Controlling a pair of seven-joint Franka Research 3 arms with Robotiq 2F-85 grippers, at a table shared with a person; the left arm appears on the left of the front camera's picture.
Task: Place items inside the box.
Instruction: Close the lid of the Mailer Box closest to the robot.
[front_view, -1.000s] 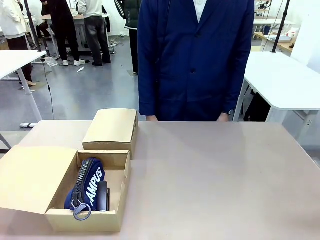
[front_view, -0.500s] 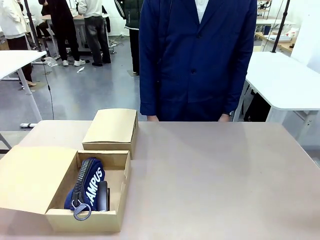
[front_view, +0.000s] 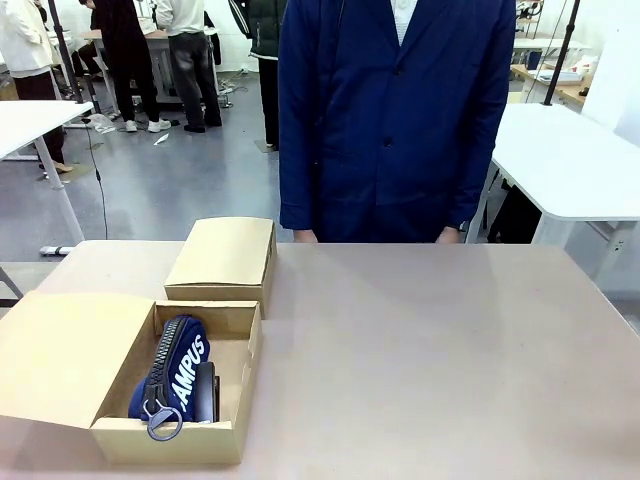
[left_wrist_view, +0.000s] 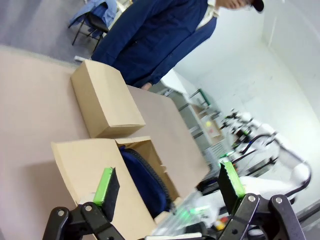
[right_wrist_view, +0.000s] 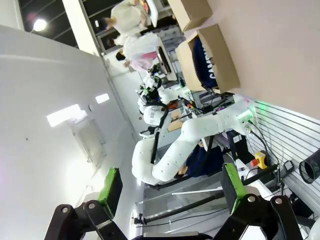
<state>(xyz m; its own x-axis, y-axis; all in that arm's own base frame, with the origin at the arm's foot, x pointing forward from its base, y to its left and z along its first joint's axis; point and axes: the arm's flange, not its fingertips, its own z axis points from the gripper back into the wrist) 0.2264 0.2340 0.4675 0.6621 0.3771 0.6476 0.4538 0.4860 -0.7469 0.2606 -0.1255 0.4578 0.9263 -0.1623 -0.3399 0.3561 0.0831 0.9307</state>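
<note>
An open cardboard box (front_view: 235, 345) sits at the table's front left, its lid flap (front_view: 60, 355) folded out to the left. Inside it lies a navy zip pencil case (front_view: 178, 370) with white lettering, and a black item (front_view: 206, 392) rests against its right side. The same box (left_wrist_view: 95, 165) and the navy case (left_wrist_view: 145, 180) appear in the left wrist view, below my left gripper (left_wrist_view: 170, 187), which hangs open above the table with nothing between its fingers. My right gripper (right_wrist_view: 170, 187) is open and empty too, raised well off the table; the box (right_wrist_view: 220, 55) lies far off in its view.
A closed cardboard box (front_view: 225, 257) stands just behind the open one. A person in a navy jacket (front_view: 395, 120) stands at the far edge, hands down at the table's rim. The table's (front_view: 440, 350) middle and right are bare.
</note>
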